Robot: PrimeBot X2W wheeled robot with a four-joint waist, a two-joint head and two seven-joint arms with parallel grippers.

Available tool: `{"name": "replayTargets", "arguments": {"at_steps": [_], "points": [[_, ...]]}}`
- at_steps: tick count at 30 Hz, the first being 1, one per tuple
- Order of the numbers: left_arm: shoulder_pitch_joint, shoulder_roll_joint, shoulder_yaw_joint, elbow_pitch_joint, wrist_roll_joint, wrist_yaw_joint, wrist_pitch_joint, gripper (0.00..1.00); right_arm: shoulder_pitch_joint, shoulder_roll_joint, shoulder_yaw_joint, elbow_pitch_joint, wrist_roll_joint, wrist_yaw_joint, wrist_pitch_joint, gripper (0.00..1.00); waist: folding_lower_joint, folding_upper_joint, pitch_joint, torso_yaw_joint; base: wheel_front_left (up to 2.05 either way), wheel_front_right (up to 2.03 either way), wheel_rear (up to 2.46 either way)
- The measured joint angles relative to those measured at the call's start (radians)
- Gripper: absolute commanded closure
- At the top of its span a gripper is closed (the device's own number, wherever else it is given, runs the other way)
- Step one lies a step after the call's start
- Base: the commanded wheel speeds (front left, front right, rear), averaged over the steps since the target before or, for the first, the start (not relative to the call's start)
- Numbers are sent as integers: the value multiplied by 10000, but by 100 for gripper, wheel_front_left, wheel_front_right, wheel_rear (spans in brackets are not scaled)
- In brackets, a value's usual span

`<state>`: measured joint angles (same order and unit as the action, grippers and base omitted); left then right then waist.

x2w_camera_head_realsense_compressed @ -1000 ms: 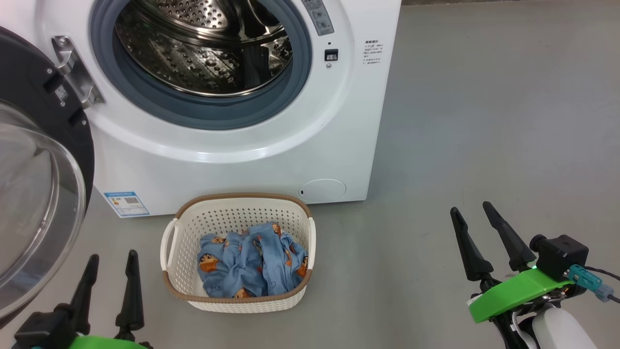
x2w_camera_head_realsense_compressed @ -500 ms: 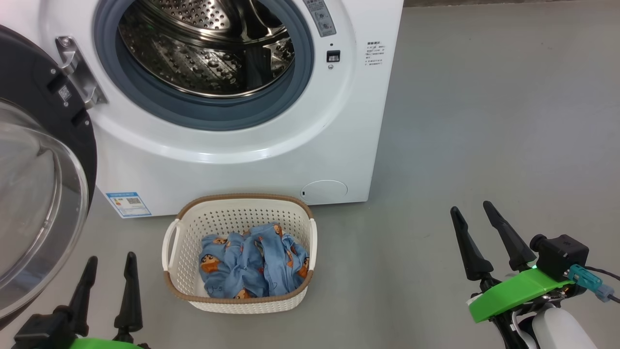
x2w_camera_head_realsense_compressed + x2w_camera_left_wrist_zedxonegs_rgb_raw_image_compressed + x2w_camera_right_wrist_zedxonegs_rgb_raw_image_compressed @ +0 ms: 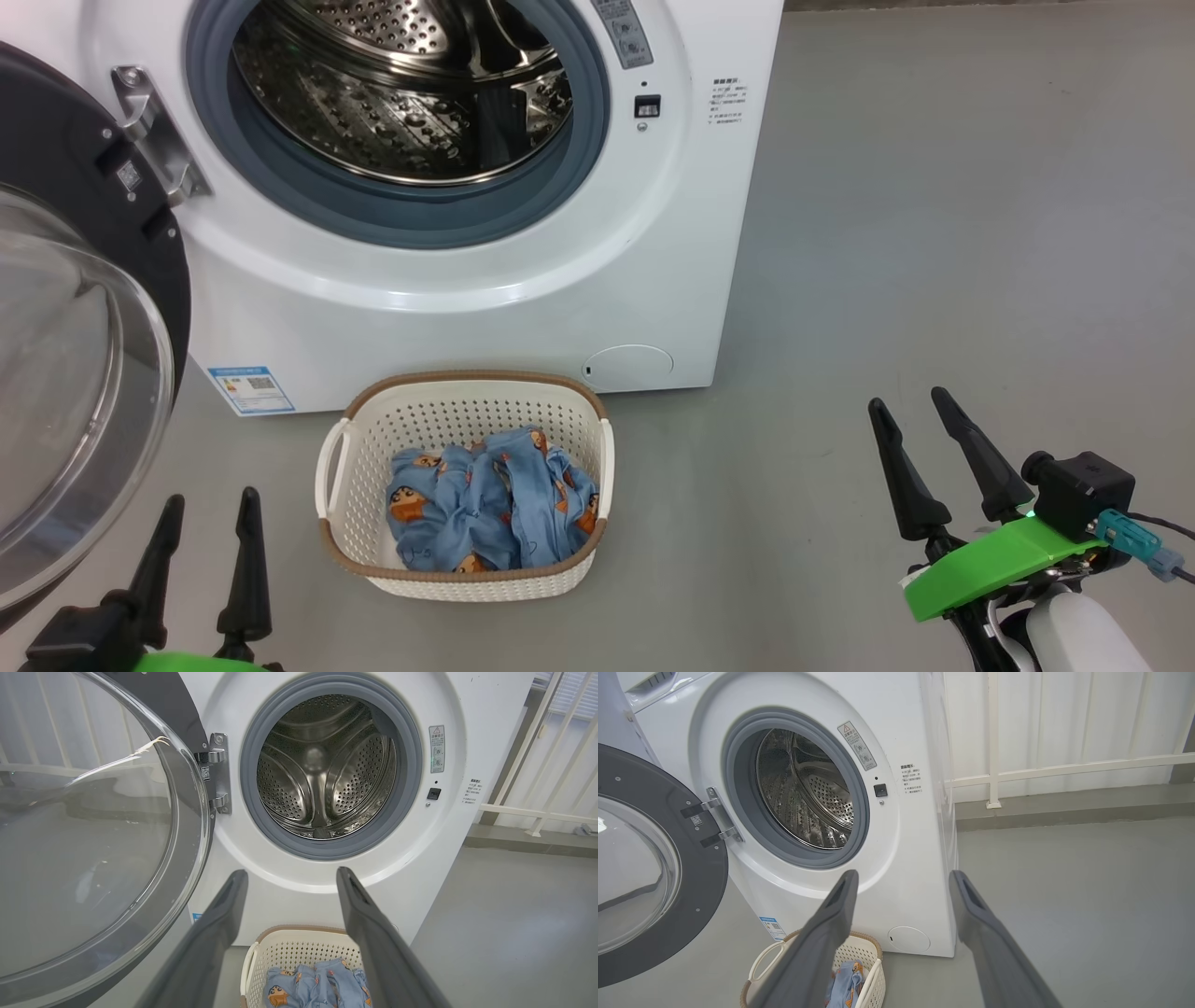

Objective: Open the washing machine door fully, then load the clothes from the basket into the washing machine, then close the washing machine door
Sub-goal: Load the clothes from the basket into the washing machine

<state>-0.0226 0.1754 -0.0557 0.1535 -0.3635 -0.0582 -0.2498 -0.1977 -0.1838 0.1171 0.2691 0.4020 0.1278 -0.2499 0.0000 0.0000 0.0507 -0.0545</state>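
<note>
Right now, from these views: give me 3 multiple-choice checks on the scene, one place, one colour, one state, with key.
1. Where is the basket?
A) on the floor, in front of the washer
B) on a shelf
C) on top of the washer

2. What colour are the clothes?
A) red
B) light blue with small orange figures
C) plain white

3. What state is the door in?
A) shut
B) swung open on the robot's left
C) taken off

Key:
1 A: it stands on the grey floor just below the washer's front.
2 B: blue printed fabric lies bunched inside the basket.
3 B: it hangs from its hinge, and the steel drum is exposed.
</note>
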Motion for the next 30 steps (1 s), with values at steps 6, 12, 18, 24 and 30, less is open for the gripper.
{"name": "replayTargets", "arguments": {"at_steps": [6, 12, 18, 24, 30], "points": [[-10, -96, 96, 8, 84, -84, 0, 0, 0, -8, 10, 0, 0, 0, 2, 0, 0, 0, 0, 20, 0, 0, 0], [-17, -165, 186, 10, 125, -163, 0, 0, 0, -13, 15, -2, 0, 0, 2, 0, 0, 0, 44, 30, 4, -4, 0], [-21, -196, 221, 15, 194, -174, 0, 0, 0, -13, 13, -4, 0, 0, 0, 0, 0, 0, 87, 32, 45, -45, 0], [-24, -238, 274, 46, 282, -182, 0, 0, 0, -10, 12, -8, 0, 0, 0, 0, 0, 0, 108, 28, 61, -61, 0], [-26, -268, 341, 48, 297, -261, 0, 0, 0, -8, 10, -17, 2, 0, 0, 0, 0, 0, 130, 28, 61, -61, 0]]}}
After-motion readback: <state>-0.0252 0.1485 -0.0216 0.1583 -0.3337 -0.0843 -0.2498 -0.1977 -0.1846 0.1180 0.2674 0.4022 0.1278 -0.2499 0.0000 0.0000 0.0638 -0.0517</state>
